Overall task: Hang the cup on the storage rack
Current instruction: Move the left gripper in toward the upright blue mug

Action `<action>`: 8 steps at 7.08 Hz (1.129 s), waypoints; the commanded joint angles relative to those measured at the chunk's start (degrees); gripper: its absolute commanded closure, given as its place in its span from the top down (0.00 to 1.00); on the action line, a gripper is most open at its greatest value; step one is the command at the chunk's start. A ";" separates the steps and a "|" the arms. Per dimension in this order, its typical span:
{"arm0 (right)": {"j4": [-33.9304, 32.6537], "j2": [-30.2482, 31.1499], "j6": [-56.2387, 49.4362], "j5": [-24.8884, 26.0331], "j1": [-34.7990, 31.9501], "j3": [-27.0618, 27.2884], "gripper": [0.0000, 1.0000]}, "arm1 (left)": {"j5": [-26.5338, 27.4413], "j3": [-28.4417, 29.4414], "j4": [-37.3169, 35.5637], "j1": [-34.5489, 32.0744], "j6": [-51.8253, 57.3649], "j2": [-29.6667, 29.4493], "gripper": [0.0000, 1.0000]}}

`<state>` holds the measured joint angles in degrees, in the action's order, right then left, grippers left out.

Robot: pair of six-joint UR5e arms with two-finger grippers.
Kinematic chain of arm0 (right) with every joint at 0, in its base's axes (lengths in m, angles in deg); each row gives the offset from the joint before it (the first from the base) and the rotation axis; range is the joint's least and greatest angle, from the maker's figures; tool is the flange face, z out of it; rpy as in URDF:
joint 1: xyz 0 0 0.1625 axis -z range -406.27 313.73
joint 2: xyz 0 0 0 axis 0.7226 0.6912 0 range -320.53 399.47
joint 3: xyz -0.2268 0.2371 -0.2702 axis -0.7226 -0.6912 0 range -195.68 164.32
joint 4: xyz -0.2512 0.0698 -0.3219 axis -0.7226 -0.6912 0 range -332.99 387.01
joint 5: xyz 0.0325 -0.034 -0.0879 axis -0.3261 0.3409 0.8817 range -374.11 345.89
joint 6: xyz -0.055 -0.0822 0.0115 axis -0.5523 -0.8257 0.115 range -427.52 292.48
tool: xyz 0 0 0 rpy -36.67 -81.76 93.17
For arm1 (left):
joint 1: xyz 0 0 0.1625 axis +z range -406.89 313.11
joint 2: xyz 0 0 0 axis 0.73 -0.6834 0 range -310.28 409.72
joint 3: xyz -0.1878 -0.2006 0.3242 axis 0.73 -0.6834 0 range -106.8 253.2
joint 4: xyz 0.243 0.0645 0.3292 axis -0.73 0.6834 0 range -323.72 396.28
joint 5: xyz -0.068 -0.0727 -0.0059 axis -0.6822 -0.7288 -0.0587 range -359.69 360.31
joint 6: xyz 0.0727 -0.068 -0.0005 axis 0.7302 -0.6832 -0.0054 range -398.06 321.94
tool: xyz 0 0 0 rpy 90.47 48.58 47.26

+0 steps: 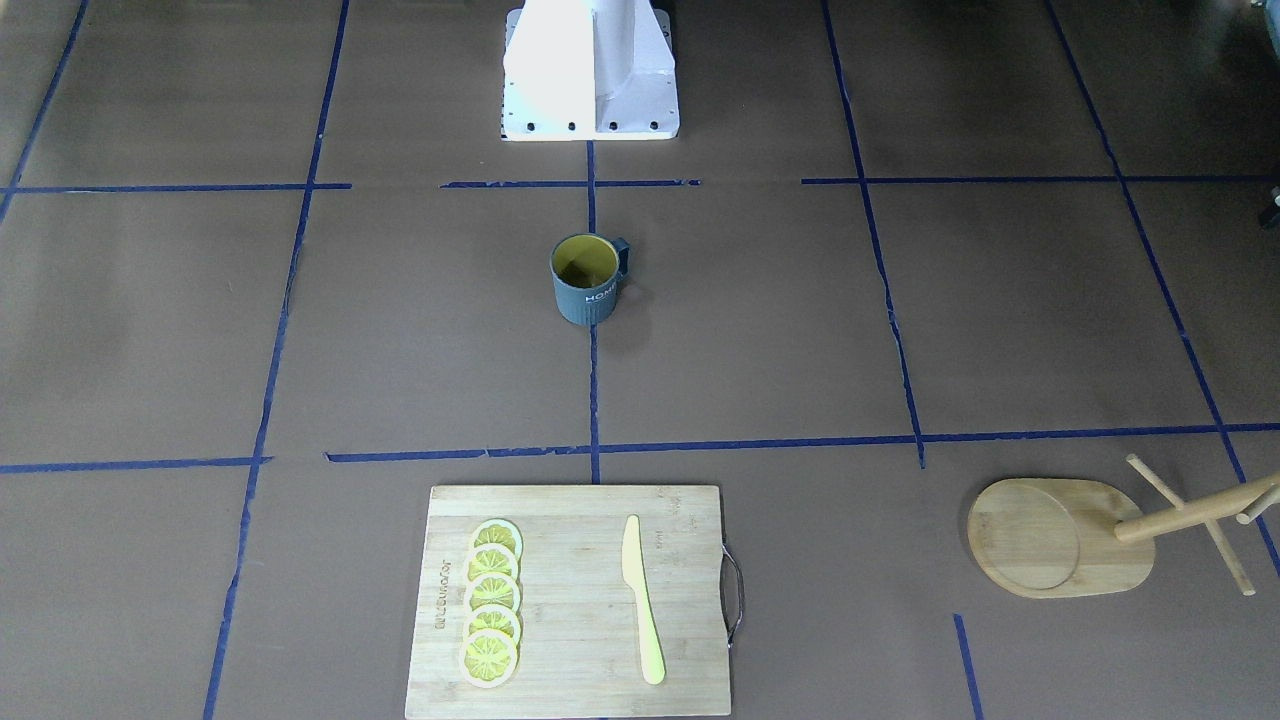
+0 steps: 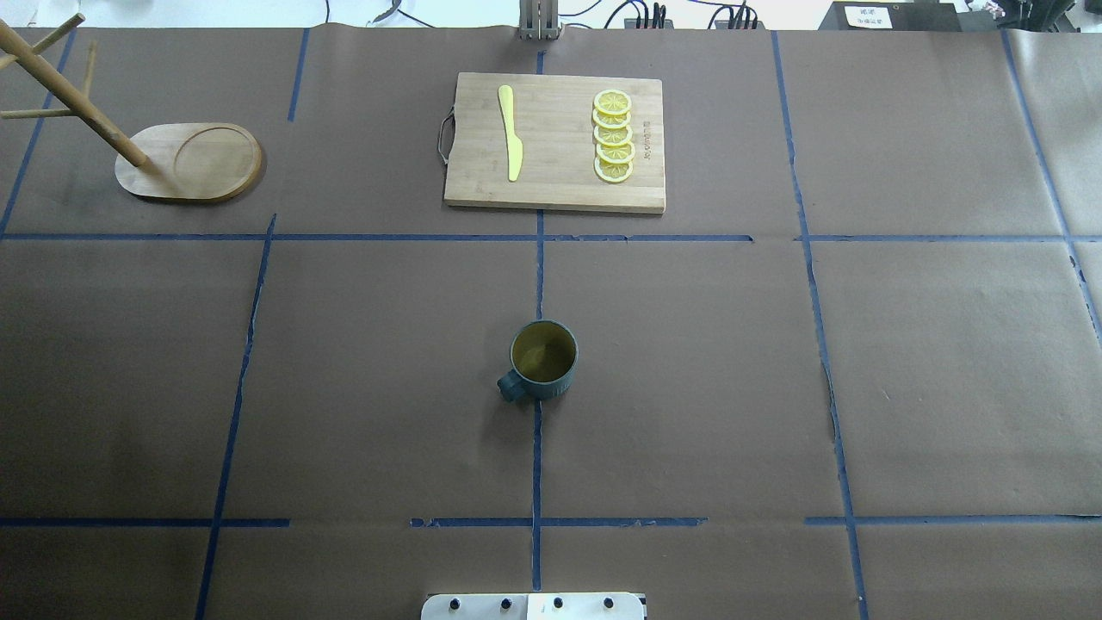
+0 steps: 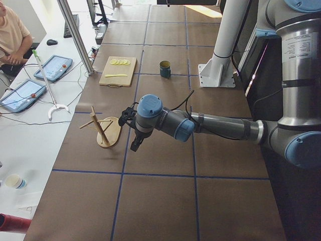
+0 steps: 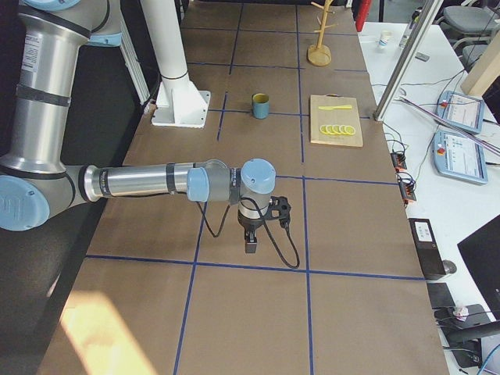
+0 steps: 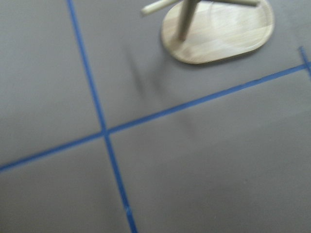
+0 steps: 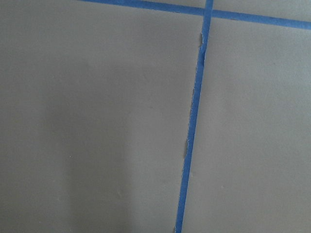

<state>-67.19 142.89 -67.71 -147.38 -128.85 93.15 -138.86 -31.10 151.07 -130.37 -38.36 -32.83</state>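
Note:
The dark blue-grey cup (image 2: pixel 542 359) with a yellow-olive inside stands upright in the middle of the table, nothing touching it; it also shows as the cup (image 1: pixel 587 280), with its handle toward the robot's left. The bamboo storage rack (image 2: pixel 189 161) stands at the far left corner, its post and pegs leaning out of the overhead view. In the left side view my left gripper (image 3: pixel 134 145) hangs close beside the rack (image 3: pixel 103 129); I cannot tell whether it is open or shut. My right gripper (image 4: pixel 251 244) hangs low over bare table, far from the cup (image 4: pixel 260 105), state unclear.
A bamboo cutting board (image 2: pixel 555 142) with a yellow knife (image 2: pixel 510 132) and several lemon slices (image 2: pixel 613 136) lies at the far middle. The robot's white base (image 1: pixel 590 70) stands behind the cup. A person (image 3: pixel 12 35) sits past the table's far side.

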 commanded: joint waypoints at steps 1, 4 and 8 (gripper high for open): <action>0.07 -0.06 0.02 -0.84 -0.04 0.15 1.00 | -0.93 0.32 19.48 9.86 -11.24 0.02 1.00; 0.07 -0.15 0.11 -0.84 -0.04 0.24 1.00 | 10.53 -0.11 37.38 26.20 -24.09 -3.31 0.99; 0.07 -0.15 0.02 -0.76 -0.04 0.24 1.00 | 46.52 0.50 45.35 58.08 -28.08 -13.39 0.99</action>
<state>-67.12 142.74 -67.67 -148.21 -128.89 93.39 -103.91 -31.05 195.77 -81.96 -66.44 -42.49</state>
